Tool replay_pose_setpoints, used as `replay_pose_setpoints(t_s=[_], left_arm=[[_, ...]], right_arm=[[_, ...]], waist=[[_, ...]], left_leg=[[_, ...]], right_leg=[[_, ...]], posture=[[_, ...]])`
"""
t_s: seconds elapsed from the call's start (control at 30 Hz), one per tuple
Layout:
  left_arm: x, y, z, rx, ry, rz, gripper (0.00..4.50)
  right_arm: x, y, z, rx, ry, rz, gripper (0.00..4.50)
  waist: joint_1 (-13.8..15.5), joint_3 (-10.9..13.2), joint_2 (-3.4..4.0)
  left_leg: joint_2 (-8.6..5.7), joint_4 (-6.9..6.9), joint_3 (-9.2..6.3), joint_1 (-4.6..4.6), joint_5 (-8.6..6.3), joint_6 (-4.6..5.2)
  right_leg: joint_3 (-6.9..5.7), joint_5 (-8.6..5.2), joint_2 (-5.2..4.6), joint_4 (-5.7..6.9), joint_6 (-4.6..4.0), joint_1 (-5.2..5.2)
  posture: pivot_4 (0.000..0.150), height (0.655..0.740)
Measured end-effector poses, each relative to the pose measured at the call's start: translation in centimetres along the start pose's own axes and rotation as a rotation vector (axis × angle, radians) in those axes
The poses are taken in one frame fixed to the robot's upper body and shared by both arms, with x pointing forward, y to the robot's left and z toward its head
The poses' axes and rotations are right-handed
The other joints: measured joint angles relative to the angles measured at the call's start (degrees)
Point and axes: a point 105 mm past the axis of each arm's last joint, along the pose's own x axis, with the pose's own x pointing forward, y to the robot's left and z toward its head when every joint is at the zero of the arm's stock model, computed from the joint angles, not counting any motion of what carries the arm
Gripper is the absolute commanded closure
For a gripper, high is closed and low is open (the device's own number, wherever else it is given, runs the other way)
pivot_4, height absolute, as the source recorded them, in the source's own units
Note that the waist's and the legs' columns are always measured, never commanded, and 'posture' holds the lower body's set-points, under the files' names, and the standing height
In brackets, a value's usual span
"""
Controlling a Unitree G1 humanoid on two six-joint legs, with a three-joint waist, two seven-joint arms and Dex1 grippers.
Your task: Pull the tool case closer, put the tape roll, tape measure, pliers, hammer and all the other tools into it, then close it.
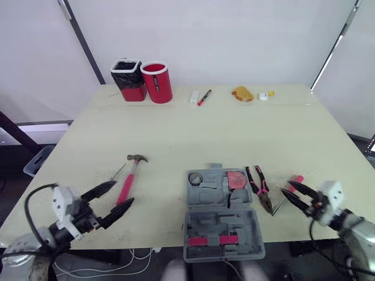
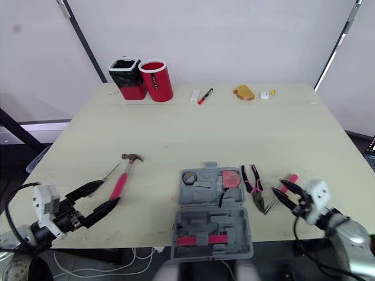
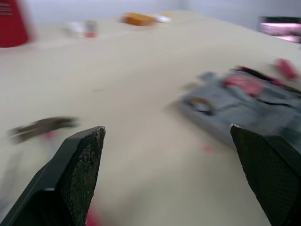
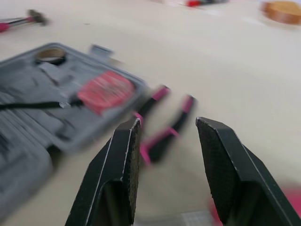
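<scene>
Mid-packing. Left gripper (image 1: 120,195) spread wide beside hammer (image 1: 130,175); right gripper (image 1: 288,188) spread near pliers (image 1: 259,187). Between them, open tool case (image 1: 234,222), tape roll (image 1: 195,178) and tape measure (image 1: 237,180) inside. Next, probably: pinch screwdriver beside pliers, lift over case rim.

Our head cameras look down over the desk (image 1: 176,129); both wrist cameras sit low, close, sharing the tool case (image 1: 220,225).

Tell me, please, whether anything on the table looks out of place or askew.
The open tool case appears to have its near rim just past the table's front edge. The hammer and pliers lie loose on either side of it. Nothing looks spilled or damaged.
</scene>
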Motion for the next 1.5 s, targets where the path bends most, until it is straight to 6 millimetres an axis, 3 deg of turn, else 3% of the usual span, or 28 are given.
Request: replay_pose_setpoints(t_s=[0.03, 0.13, 0.17, 0.2, 0.23, 0.43, 0.7, 0.8, 1.03, 1.13, 1.3, 1.5], left_arm=[[-0.3, 0.2, -0.2, -0.004, 0.006, 0.018, 0.0], [-1.3, 0.5, -1.3, -0.024, 0.034, 0.064, 0.0], [-2.7, 0.6, -2.8, -0.07, 0.057, 0.139, 0.0], [-2.8, 0.6, -3.0, -0.074, 0.057, 0.144, 0.0], [-3.7, 0.9, -4.1, -0.112, 0.072, 0.208, 0.0], [-4.9, 1.8, -4.7, -0.111, 0.063, 0.312, 0.0], [-4.0, 2.2, -4.0, -0.086, 0.04, 0.291, 0.0], [-3.0, 1.9, -3.1, -0.061, 0.027, 0.238, 0.0], [3.3, -2.2, 1.1, 0.091, -0.001, -0.143, 0.0], [4.9, -4.0, 1.5, 0.132, 0.008, -0.275, 0.0], [7.1, -7.4, 3.0, 0.226, 0.005, -0.524, 0.0], [7.5, -9.2, 3.4, 0.281, 0.05, -0.708, 0.0]], right_arm=[[-0.4, -0.1, -0.2, 0.004, 0.006, -0.008, 1.24], [-1.8, -0.4, -0.5, 0.019, 0.013, -0.039, 0.17], [-4.2, -0.9, -1.1, 0.052, 0.03, -0.097, 0.08], [-4.4, -0.9, -1.2, 0.054, 0.032, -0.103, 0.08], [-6.0, -1.0, -1.8, 0.08, 0.053, -0.13, 0.08], [-7.9, -1.3, -3.2, 0.112, 0.082, -0.176, 0.08], [-7.7, -1.2, -3.2, 0.117, 0.073, -0.158, 0.08], [-6.5, 0.2, -1.9, 0.149, 0.049, -0.081, 0.08], [0.2, 3.0, 1.9, 0.082, 0.026, 0.002, 0.08], [1.9, 3.6, 1.0, 0.067, 0.097, -0.018, 0.08], [5.0, 4.2, 1.1, 0.047, 0.093, -0.038, 0.08], [6.1, 4.7, -1.1, 0.06, 0.169, -0.081, 0.08]], waist=[[0.0, 0.0, -0.03], [-0.1, 0.0, -0.02], [-0.2, 0.0, -0.02], [-0.1, 0.0, -0.02], [-0.1, 0.1, -0.16], [-0.1, 0.1, -0.15], [-0.1, 0.1, -0.15], [0.0, 0.1, -0.12], [0.0, 0.1, -0.1], [0.0, 0.1, -0.09], [0.0, 0.1, -0.11], [0.0, 0.1, -0.09]], left_leg=[[0.0, 0.0, 0.0, 0.0, 0.0, 0.0], [0.02, 0.0, -0.01, 0.03, 0.0, 0.0], [0.04, -0.01, 0.0, 0.06, -0.01, 0.0], [0.09, -0.01, 0.0, 0.07, -0.01, -0.01], [0.13, -0.01, -0.04, 0.07, -0.02, -0.01], [0.15, -0.06, -0.03, 0.11, -0.03, -0.04], [0.16, -0.1, -0.03, 0.08, -0.04, -0.05], [0.16, -0.12, -0.03, 0.02, -0.04, -0.04], [0.14, -0.12, 0.01, -0.04, -0.03, -0.05], [0.01, -0.12, -0.03, -0.56, -0.05, -0.06], [-0.05, 0.03, 0.0, -0.57, -0.04, -0.06], [-0.04, 0.03, 0.0, -0.6, -0.04, -0.05]], right_leg=[[0.0, -0.01, 0.01, -0.01, 0.01, 0.0], [0.05, -0.02, 0.0, -0.01, 0.03, -0.01], [0.12, -0.03, 0.0, -0.01, 0.05, -0.01], [0.14, -0.03, -0.05, -0.02, 0.06, -0.02], [0.13, -0.04, -0.06, -0.02, 0.08, -0.04], [0.13, -0.05, -0.16, -0.1, 0.09, -0.06], [0.13, -0.05, -0.19, -0.11, 0.09, -0.1], [0.14, -0.05, -0.2, -0.1, 0.09, -0.12], [0.14, 0.08, -0.2, -0.09, -0.13, -0.17], [0.08, 0.08, -0.08, -0.22, -0.12, -0.49], [-0.02, 0.1, -0.01, -0.07, -0.13, -0.49], [-0.1, 0.09, 0.05, -0.06, -0.14, -0.49]], posture=[[0.15, 0.74], [0.15, 0.74], [0.15, 0.74], [0.15, 0.74], [0.15, 0.74], [0.15, 0.74], [0.15, 0.74], [0.15, 0.74], [0.15, 0.74], [0.15, 0.74], [0.15, 0.74], [0.15, 0.74]])
